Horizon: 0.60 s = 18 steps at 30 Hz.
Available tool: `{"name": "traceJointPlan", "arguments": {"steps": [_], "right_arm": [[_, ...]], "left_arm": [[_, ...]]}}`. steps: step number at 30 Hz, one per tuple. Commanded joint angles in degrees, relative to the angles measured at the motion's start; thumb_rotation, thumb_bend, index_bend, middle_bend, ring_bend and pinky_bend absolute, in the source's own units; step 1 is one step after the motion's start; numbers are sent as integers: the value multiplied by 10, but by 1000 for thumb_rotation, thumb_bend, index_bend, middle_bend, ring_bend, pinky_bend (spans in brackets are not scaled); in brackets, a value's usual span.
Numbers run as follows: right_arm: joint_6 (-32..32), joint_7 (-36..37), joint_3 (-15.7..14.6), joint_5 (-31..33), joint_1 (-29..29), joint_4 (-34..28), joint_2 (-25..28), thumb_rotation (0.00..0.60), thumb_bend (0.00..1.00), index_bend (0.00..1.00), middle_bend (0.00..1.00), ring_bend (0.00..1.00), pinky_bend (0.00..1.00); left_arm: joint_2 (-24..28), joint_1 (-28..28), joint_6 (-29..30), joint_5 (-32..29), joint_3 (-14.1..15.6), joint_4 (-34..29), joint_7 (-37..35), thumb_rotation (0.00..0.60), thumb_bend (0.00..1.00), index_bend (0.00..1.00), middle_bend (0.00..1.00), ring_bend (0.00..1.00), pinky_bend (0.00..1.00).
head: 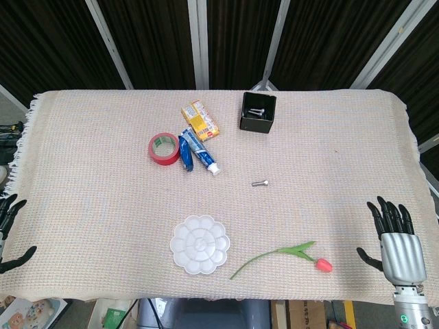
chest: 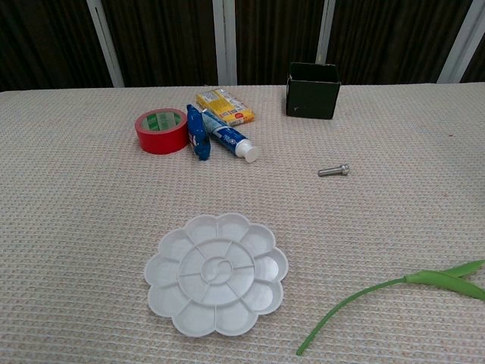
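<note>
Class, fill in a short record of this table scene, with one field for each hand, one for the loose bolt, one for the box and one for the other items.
left hand: open, at the table's left edge, holding nothing
right hand: open, fingers spread, nearest the tulip
loose bolt: lying on the cloth, apart from everything
black box: at the far side, bolts inside
other items: red tape roll, blue tube, yellow packet, white flower-shaped palette

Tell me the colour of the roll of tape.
Red, with a green inner ring; the tape shows best in the chest view.
</note>
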Motion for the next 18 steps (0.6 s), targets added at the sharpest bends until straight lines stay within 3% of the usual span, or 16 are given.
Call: {"name": "traceJointPlan", "arguments": {"steps": [1,18], "right_arm": [[-1,0,1,1,0,1,-1,600,152,108,40,67,22],[-23,-4,-2,2,3,2,-7,600,152,109,40,67,22]], "left_arm": [[-1,-1,-2,-3,-2,1,1,600,336,109,0,0,0],[-1,2,3,-4,-1,-2,8,600,336,109,0,0,0]]}}
